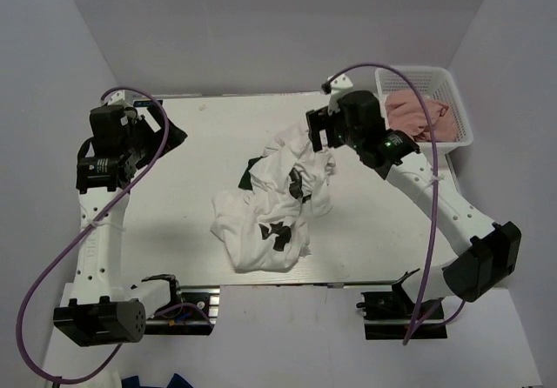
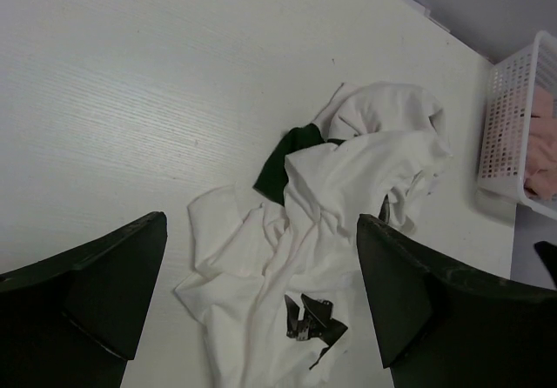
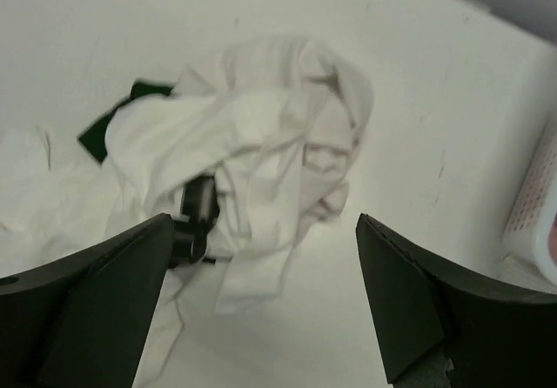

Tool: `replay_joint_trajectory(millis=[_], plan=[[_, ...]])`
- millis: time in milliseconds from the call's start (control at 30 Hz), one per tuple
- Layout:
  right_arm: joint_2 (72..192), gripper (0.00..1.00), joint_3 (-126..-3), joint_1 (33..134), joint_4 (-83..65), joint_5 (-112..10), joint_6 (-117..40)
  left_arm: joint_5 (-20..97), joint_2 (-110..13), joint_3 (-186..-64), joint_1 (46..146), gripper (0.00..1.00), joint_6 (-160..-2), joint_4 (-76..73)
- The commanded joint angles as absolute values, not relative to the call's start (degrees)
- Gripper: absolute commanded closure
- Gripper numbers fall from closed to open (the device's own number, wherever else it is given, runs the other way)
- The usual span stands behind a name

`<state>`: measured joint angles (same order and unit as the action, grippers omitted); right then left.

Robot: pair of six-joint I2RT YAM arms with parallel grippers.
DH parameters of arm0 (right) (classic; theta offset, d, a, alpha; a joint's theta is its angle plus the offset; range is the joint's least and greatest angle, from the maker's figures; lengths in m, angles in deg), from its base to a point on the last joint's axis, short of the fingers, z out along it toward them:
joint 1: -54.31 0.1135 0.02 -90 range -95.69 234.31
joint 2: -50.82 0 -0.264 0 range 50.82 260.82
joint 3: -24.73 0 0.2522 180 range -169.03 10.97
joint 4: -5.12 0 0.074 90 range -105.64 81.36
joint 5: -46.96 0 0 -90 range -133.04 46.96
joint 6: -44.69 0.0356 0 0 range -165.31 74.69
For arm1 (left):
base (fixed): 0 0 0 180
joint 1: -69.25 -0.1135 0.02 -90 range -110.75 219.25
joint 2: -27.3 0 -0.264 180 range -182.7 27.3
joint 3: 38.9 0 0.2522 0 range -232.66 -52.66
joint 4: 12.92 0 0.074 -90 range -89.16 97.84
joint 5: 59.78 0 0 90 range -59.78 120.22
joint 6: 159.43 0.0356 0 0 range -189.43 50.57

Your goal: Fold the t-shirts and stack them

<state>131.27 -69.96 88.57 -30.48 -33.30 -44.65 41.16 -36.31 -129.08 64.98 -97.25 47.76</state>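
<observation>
Evidently this is the sorting-out step: no shirt looks folded or stacked yet.
On the desk (image 1: pixel 174 223) a crumpled heap of white t-shirts (image 1: pixel 270 223) lies near the middle, with a dark green t-shirt (image 2: pixel 283 166) peeking from under it, and a pink t-shirt (image 1: pixel 413 114) sits in the white basket (image 1: pixel 452 88) at the far right. The right fingers (image 3: pixel 104 292) hang wide and empty over the heap's far end; the left fingers (image 2: pixel 96 284), equally wide and empty, are off to the left. Next, I judge, one shirt must be pinched by an edge, drawn free and spread flat.
</observation>
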Motion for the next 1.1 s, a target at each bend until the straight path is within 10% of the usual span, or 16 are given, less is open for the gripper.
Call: replay_joint_trajectory(millis=[0,500,967,1067], plan=[[126.59,0.1,-68.14,91.48,-33.76,-35.21,-49.44,41.73,-36.16,-131.32,65.21,0.0,-96.5,51.11],[138.72,0.1,-54.55,117.3,-27.54,-48.2,-55.76,38.84,-30.1,-123.16,65.21,0.0,-98.26,61.31],[151.81,0.1,-47.21,120.84,-15.23,-38.83,-56.21,36.91,-29.22,-120.07,65.21,0.0,-99.32,63.86],[149.62,0.31,-49.5,120.67,-15.67,-34.87,-56.39,36.29,-29.21,-120.6,65.21,0.0,-99.32,63.86]])
